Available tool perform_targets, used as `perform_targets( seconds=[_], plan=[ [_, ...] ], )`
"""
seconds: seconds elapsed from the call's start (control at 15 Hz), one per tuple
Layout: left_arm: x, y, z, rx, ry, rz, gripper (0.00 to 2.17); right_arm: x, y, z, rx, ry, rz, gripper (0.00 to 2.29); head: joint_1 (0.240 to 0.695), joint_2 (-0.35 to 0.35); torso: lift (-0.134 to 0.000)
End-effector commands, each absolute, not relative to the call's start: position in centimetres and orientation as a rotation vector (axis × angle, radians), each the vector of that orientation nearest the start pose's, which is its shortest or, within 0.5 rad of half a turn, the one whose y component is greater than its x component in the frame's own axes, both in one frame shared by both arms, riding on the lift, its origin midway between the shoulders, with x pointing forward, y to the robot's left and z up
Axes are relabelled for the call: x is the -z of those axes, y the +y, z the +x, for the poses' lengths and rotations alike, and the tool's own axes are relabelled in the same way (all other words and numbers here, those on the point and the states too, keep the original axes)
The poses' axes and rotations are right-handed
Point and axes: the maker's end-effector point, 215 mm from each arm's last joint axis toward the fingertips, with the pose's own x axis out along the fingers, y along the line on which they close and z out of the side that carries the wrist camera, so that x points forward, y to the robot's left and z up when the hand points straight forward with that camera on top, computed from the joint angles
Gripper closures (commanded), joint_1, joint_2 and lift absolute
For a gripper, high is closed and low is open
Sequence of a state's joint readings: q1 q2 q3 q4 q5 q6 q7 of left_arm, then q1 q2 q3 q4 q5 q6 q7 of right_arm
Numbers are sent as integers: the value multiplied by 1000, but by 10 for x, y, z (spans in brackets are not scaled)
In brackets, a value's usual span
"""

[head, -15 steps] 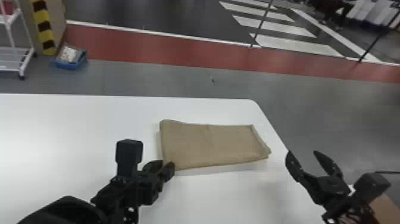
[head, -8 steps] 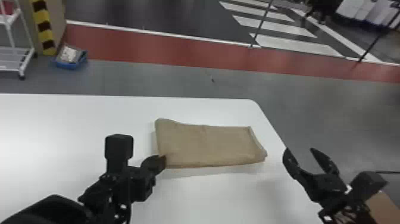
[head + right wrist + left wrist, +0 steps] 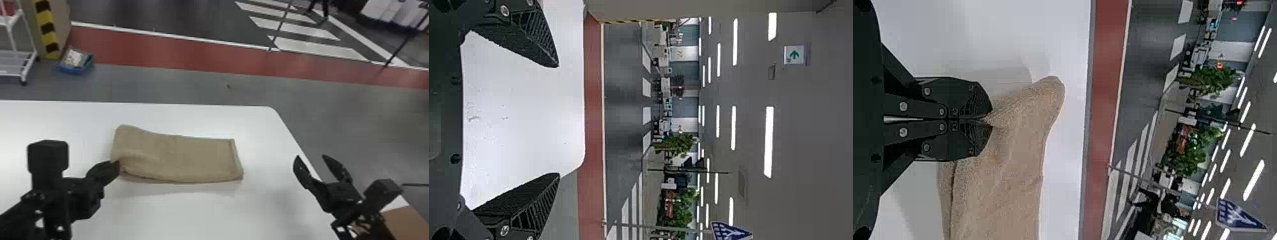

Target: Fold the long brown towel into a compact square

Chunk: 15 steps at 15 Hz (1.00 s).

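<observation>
The brown towel [image 3: 178, 156] lies folded into a wide strip on the white table, its left end slightly raised. At that end's near corner, my left gripper [image 3: 117, 166] is shut on the cloth. From the left wrist view, the fingertips of my left gripper [image 3: 989, 120] meet on a pinched corner of the towel [image 3: 1013, 165], and creases run out from them. My right gripper [image 3: 314, 158] stands open over the table's right edge, apart from the towel. In the right wrist view nothing is between the fingers of my right gripper [image 3: 559, 120].
The white table [image 3: 198, 217] has its far right corner rounded, with its right edge running beneath my right gripper. Beyond it on the floor are a blue bin [image 3: 75, 65] and a white rack [image 3: 19, 63]. A brown surface [image 3: 405, 223] sits at the lower right.
My left gripper has moved left, drawing the towel slightly left along with it; the towel's near left corner now looks lifted and creased. The right gripper has barely shifted.
</observation>
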<state>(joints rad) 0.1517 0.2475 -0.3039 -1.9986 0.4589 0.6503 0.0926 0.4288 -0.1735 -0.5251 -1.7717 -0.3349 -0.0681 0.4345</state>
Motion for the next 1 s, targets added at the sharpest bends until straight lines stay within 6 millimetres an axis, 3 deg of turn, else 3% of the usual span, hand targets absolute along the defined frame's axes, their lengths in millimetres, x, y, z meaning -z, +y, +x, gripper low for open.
perform_targets(
  seconds=[0.0,0.2,0.47,0.6,0.67,0.8,0.93],
  plan=[
    [432,118,451,331,556,-91,1413,354,-463,423,22,36,-5,113,695,-350,-125],
    [439,145,429,301,570,-20,1409,354,-454,428,13,32,1,113,695,-350,-125],
    [428,147,429,299,545,-29,1217,350,-444,431,1,30,1,113,695,-350,-125],
    [410,150,429,297,503,-32,262,347,-443,432,0,31,0,113,695,-350,-125],
    [402,164,430,273,488,-19,140,347,-444,430,0,39,1,113,695,-350,-125],
    [382,204,445,178,427,12,124,358,-446,429,4,81,20,113,695,-350,-125],
    [350,221,464,133,305,4,117,371,-433,433,-57,150,53,103,695,-322,-125]
  ],
)
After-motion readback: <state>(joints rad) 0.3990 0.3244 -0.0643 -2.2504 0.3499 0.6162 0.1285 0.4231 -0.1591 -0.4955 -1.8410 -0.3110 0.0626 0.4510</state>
